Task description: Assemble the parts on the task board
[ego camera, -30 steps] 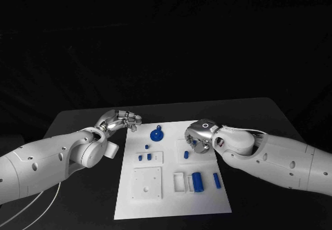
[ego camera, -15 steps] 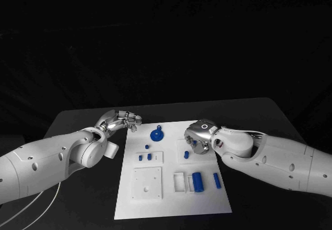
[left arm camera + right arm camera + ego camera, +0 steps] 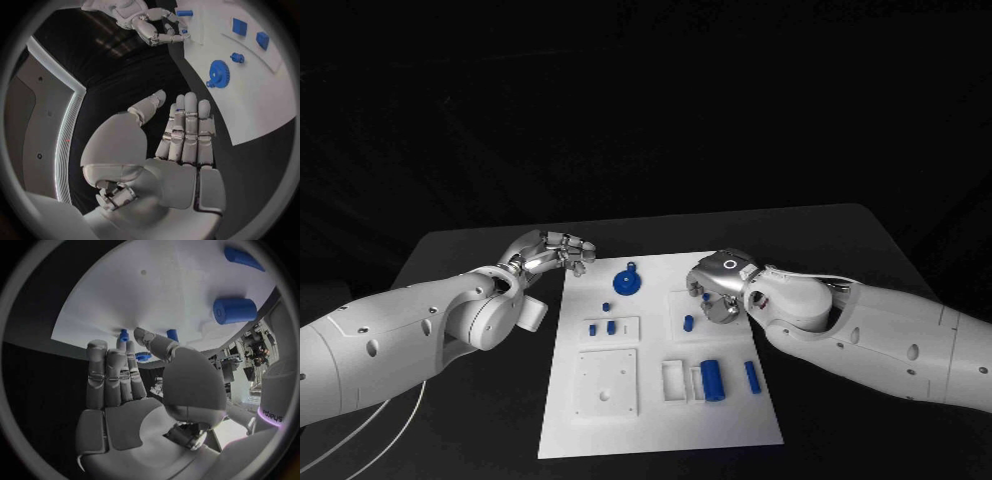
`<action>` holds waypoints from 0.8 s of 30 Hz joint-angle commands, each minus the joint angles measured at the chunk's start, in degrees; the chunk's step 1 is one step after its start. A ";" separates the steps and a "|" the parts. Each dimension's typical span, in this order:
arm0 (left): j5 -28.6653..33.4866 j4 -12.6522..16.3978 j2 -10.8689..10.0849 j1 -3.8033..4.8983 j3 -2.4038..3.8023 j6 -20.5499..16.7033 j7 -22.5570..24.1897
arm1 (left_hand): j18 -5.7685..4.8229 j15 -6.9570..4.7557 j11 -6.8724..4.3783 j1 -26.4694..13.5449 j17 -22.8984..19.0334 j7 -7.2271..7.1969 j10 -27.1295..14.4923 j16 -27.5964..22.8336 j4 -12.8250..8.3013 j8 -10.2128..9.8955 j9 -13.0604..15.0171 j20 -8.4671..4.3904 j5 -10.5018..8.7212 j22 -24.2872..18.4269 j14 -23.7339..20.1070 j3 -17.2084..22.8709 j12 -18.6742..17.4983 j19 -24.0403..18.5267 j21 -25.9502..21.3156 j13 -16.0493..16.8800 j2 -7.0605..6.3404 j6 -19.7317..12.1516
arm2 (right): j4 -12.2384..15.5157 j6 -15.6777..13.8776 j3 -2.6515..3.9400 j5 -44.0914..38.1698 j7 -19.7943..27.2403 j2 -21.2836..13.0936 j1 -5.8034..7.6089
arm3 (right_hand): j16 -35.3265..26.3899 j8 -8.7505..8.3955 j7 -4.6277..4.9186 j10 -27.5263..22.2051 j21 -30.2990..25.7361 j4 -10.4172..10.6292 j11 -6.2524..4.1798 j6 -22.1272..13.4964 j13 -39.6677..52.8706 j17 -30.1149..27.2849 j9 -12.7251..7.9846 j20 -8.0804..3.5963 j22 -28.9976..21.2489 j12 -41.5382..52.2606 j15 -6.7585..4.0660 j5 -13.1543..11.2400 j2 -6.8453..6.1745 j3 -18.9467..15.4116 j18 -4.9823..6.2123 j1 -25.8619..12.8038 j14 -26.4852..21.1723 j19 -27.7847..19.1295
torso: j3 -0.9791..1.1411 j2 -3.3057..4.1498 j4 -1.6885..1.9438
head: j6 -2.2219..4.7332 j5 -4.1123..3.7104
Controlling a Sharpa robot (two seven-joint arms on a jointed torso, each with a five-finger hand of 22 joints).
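Listing what we find on the black counter point(image 3: 473, 250):

Item one, the flat white rectangular task board point(image 3: 661, 420), lying in the middle of the counter between the two arms.

Item two, small blue plastic parts on the board. We note a round blue toothed gear point(image 3: 627, 283) at the far end; a tiny blue peg point(image 3: 607, 304) just nearer than it; a pair of short blue pegs point(image 3: 602, 327) standing in a narrow rectangular recessed plate; a single upright blue pin point(image 3: 688, 322) near the right hand; a thick blue cylinder point(image 3: 713, 379) lying beside a white bracket at the near end; and a slimmer blue rod point(image 3: 751, 376) just to its right.

Item three, the left silver hand point(image 3: 554, 251), positioned off the board's far left corner above bare counter. Our left wrist view shows its fingers point(image 3: 187, 125) straight and side by side, thumb apart, holding nothing.

Item four, the right silver hand point(image 3: 715, 287), placed over the board's right edge, close to the upright blue pin. Our right wrist view shows its fingers point(image 3: 112, 375) extended toward the board with the thumb apart, nothing held. We cannot tell whether any fingertip touches the board.
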 commanded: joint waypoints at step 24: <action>0.37 0.14 0.00 0.08 0.05 1.13 0.00 | 0.69 0.08 0.10 -0.32 0.21 0.11 -0.61 -0.44 -0.12 0.29 -0.14 0.15 0.31 0.11 0.50 -0.35 -0.22 0.17 -0.24 -0.11 0.09 -0.43 | -0.18 1.41 -0.09 -1.15 -1.57 -0.35 -0.13 | 0.12 1.46 -0.73 4.56 0.71 1.76 -0.86 2.51 2.35 0.26 0.48 -0.31 1.07 1.50 -1.24 -0.62 0.07 1.44 3.63 0.47 0.18 0.20 | -0.04 0.02 0.02 | -0.03 -0.13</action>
